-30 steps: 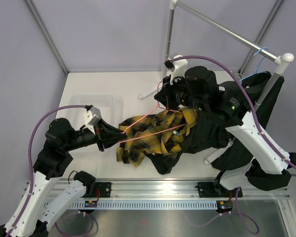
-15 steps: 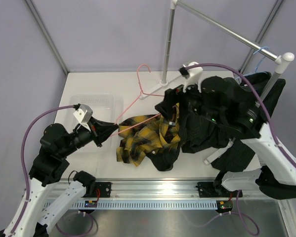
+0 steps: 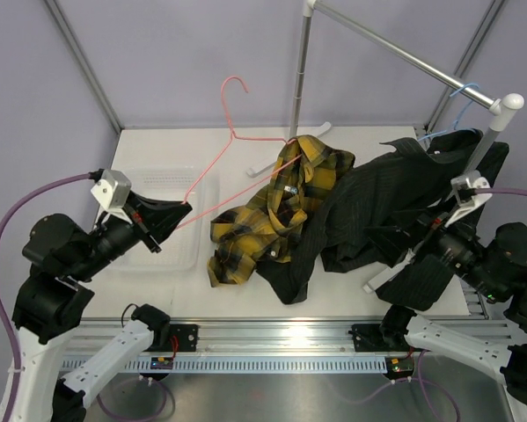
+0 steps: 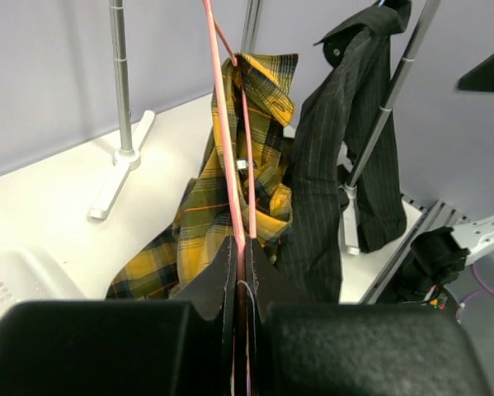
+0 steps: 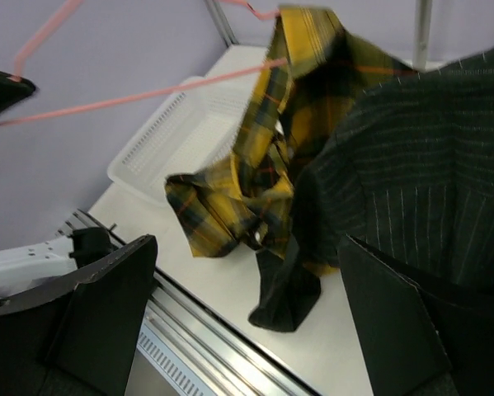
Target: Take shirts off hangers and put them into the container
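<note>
Container is set at the table's left side, its perforated base uncovered. Above its right rim the pink hanger is clamped in the closed left gripper. The plaid shirt is hung from it by one shoulder, its tail bunched on the table just beside the bin. The black shirt is draped against it from the blue hanger. The right gripper is held wide apart beside the dark cloth.

the top camera is looking steeply down from above the near edge, taking in the whole table. the left wrist camera is peering close along the left gripper toward the far right. the right wrist camera is facing left past the right gripper. all three are sharing the plaid shirt and the pink hanger.
</note>
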Controlling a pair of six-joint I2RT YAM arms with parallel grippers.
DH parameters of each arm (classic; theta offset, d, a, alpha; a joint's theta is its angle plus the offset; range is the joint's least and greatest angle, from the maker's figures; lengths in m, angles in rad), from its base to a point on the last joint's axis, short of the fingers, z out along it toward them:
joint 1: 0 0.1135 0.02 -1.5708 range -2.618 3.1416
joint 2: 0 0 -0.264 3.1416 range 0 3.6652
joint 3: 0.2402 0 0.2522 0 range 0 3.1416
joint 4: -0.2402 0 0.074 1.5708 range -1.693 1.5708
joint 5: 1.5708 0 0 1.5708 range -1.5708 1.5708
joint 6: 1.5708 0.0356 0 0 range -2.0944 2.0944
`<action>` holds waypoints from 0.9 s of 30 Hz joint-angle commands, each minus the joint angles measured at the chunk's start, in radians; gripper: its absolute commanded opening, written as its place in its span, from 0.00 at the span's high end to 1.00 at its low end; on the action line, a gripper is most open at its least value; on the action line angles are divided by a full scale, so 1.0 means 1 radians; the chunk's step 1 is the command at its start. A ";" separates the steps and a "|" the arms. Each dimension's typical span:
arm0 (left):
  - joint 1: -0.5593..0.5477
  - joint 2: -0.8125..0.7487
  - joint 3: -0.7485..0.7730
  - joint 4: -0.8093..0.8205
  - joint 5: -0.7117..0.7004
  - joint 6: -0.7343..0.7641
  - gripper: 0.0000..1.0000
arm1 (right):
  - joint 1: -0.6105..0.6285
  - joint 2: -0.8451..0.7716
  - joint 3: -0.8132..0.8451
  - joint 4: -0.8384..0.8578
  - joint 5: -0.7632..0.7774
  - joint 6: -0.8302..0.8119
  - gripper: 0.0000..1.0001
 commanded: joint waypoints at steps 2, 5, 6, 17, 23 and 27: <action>0.001 -0.009 0.105 -0.151 -0.050 -0.082 1.00 | 0.009 0.022 -0.044 -0.062 0.066 0.038 0.01; 0.003 -0.076 0.016 -0.251 -0.098 -0.137 1.00 | 0.007 0.017 -0.052 -0.051 0.060 0.035 0.01; 0.001 -0.096 -0.015 -0.279 -0.123 -0.150 1.00 | 0.007 0.015 -0.059 -0.046 0.059 0.029 0.01; 0.001 -0.206 0.092 -0.539 -0.252 -0.159 1.00 | 0.007 -0.004 -0.119 -0.009 0.055 0.036 0.01; 0.001 -0.111 0.070 -0.192 -0.101 -0.173 1.00 | 0.007 -0.038 -0.119 -0.035 0.067 0.050 0.01; 0.001 0.055 0.022 0.035 -0.016 -0.188 1.00 | 0.007 -0.044 -0.121 -0.081 0.072 0.058 0.06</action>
